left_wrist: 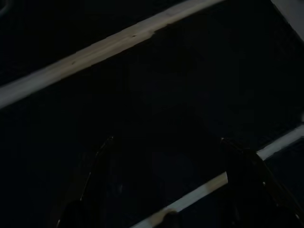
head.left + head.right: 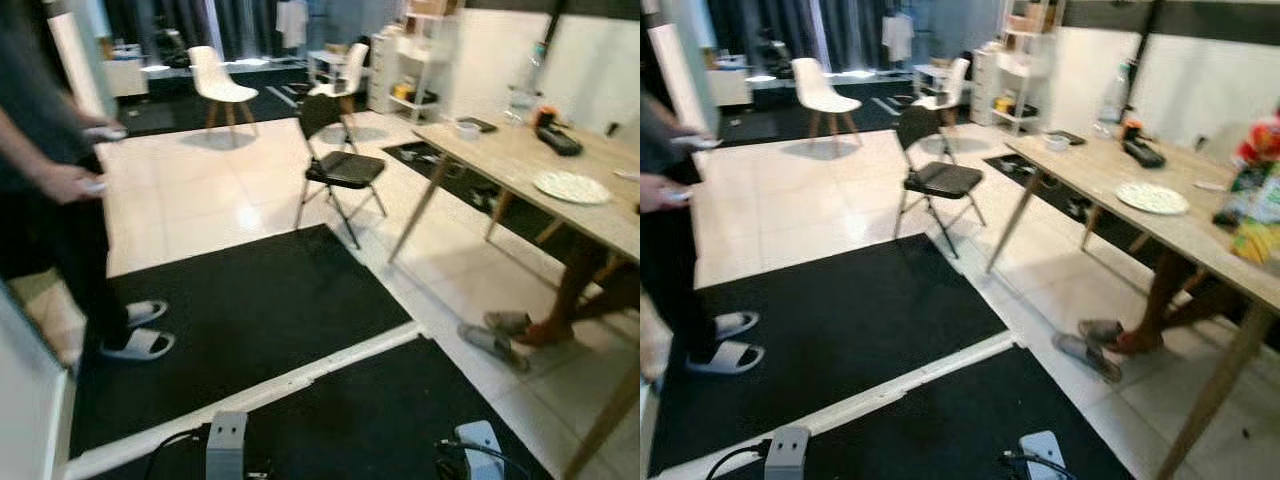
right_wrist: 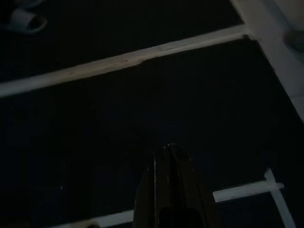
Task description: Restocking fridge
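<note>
You are walking with both arms hanging idle over the black mat (image 2: 250, 320). Left gripper (image 1: 164, 190) is spread wide, right gripper (image 3: 171, 190) pressed together, both empty. Groceries (image 2: 1252, 205) are waiting on the table (image 2: 1120, 170); I cannot see the fridge.

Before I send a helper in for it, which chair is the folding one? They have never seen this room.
Find the long wooden table on the right. Just off its far corner, on the pale tiles, stands the black folding chair. The other chairs farther back are white with wooden legs; this one is all black on thin metal legs.
</note>
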Robot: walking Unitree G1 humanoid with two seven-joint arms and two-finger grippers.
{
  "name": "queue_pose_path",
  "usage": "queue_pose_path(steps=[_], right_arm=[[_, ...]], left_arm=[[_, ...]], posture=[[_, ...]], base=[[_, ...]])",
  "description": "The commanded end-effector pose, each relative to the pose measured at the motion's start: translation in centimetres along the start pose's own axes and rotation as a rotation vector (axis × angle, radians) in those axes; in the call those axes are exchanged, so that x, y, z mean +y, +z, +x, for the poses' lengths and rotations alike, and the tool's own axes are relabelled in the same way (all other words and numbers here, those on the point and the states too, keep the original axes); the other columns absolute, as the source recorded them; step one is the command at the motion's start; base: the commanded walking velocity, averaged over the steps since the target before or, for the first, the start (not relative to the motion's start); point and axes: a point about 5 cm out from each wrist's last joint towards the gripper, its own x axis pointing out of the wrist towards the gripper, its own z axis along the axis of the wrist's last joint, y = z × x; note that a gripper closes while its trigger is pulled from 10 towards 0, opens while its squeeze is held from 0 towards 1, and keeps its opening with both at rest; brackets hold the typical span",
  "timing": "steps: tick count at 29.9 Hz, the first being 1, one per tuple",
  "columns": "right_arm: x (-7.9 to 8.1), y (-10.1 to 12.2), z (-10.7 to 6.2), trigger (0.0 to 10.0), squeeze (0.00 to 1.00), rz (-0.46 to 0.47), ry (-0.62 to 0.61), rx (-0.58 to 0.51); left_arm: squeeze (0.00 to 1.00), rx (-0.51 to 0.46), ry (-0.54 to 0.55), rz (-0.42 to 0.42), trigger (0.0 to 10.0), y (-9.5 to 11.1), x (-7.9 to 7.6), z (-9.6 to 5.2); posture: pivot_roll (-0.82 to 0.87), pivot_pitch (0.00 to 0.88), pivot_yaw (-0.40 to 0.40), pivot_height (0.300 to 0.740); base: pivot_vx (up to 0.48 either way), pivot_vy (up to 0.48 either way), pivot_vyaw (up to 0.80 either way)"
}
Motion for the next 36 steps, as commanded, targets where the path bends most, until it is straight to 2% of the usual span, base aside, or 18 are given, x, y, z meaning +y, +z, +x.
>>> queue_pose_path(steps=[1, 36], right_arm=[[-0.51, -0.2, -0.22, 10.0, 0.0, 0.01, -0.018, 0.004], [-0.11, -0.35, -0.11, 10.0, 0.0, 0.034, -0.025, 0.002]], left_arm=[[0.0, 0.018, -0.015, 0.017, 10.0, -0.4, -0.35, -0.04], [0.0, 0.013, -0.032, 0.038, 10.0, -0.05, -0.28, 0.0]], posture=[[-0.07, 0.076, 0.022, 0.74], [-0.06, 0.072, 0.046, 0.74]], base=[[0.274, 0.0, -0.8], [0.272, 0.0, -0.8]])
